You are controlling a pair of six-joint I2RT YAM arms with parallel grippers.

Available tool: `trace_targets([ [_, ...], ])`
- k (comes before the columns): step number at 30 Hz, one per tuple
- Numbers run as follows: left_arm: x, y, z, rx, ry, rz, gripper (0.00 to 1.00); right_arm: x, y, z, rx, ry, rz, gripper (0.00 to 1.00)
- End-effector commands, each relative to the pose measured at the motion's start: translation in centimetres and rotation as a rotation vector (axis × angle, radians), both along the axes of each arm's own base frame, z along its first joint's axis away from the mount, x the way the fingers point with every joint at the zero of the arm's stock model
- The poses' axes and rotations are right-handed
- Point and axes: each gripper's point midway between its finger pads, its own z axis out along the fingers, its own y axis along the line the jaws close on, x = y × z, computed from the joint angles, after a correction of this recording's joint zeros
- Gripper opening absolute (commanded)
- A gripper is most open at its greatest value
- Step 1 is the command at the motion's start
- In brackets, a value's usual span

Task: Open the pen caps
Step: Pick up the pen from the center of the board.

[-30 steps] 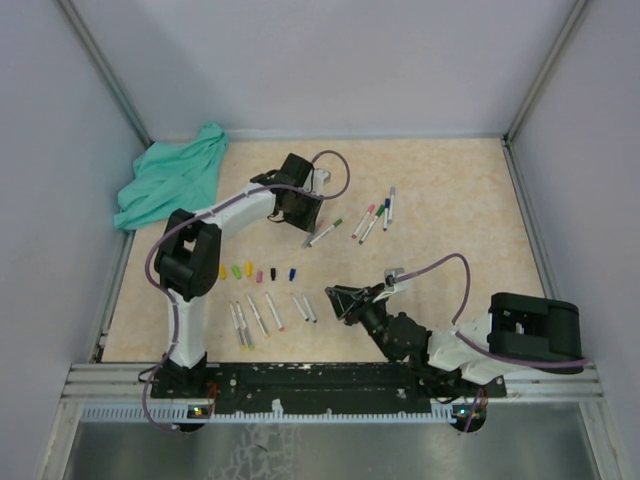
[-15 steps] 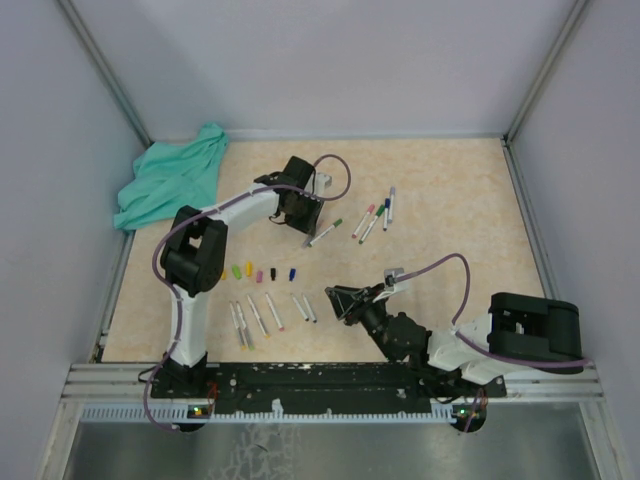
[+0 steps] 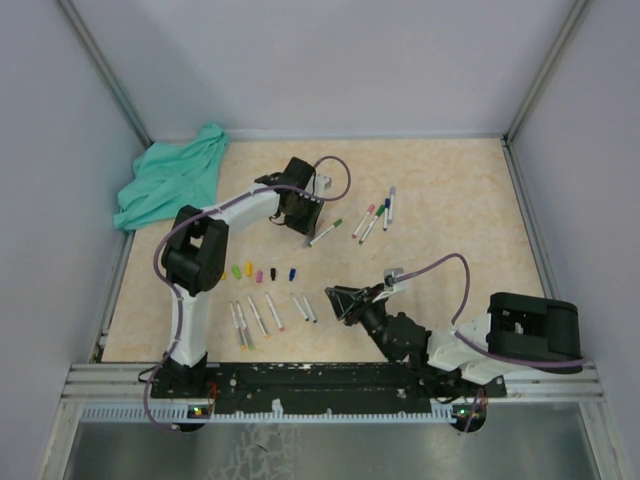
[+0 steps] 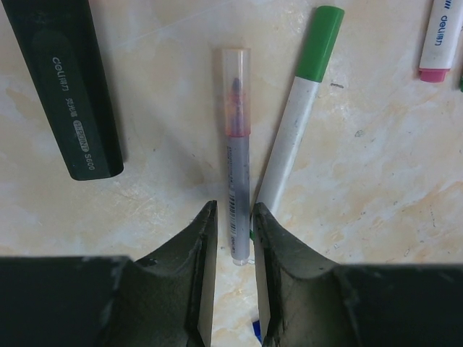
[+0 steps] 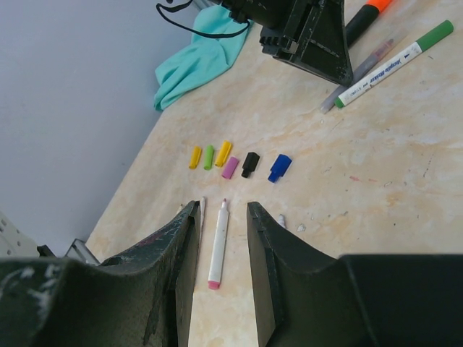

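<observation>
One grey pen (image 4: 237,181) lies dead ahead of the left fingers (image 4: 202,249), slightly parted astride its near end; long axis straight away, clear cap (image 4: 236,69) at far tip. Right fingers (image 5: 173,253) spread, empty, farther off

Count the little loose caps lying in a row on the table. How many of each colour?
yellow caps: 2
green cap: 1
pink cap: 1
black cap: 1
blue cap: 1
Total: 6
</observation>
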Motion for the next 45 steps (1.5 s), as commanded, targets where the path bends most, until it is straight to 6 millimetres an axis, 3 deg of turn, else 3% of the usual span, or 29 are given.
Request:
trace_targets([
  [1, 0.0, 0.1, -0.8, 0.035, 0.018, 0.012, 0.31, 0.4, 0.4, 2.0, 0.076, -0.011, -0.033, 0.33],
  [9, -0.3, 0.9, -1.5, 0.122, -0.011, 0.015, 0.32, 0.4, 0.3, 1.9, 0.074, -0.01, -0.035, 0.33],
  [22, -1.3, 0.4, -3.6, 0.122, 0.042, -0.021, 0.3, 0.5, 0.3, 1.8, 0.069, -0.009, -0.04, 0.33],
  [27, -1.5, 0.4, -3.6, 0.118, 0.048, -0.026, 0.08, 0.5, 0.3, 1.8, 0.067, -0.008, -0.04, 0.33],
  [29, -1.3, 0.6, -3.1, 0.121, 0.035, -0.02, 0.0, 0.5, 0.3, 1.8, 0.069, -0.008, -0.043, 0.33],
  [34, -0.4, 1.0, -0.5, 0.114, -0.053, 0.012, 0.0, 0.5, 0.4, 2.0, 0.059, -0.02, -0.041, 0.33],
  [45, 0.6, 1.6, 8.1, 0.008, -0.293, 0.065, 0.0, 0.0, 1.7, 2.7, 0.039, -0.068, 0.02, 0.33],
])
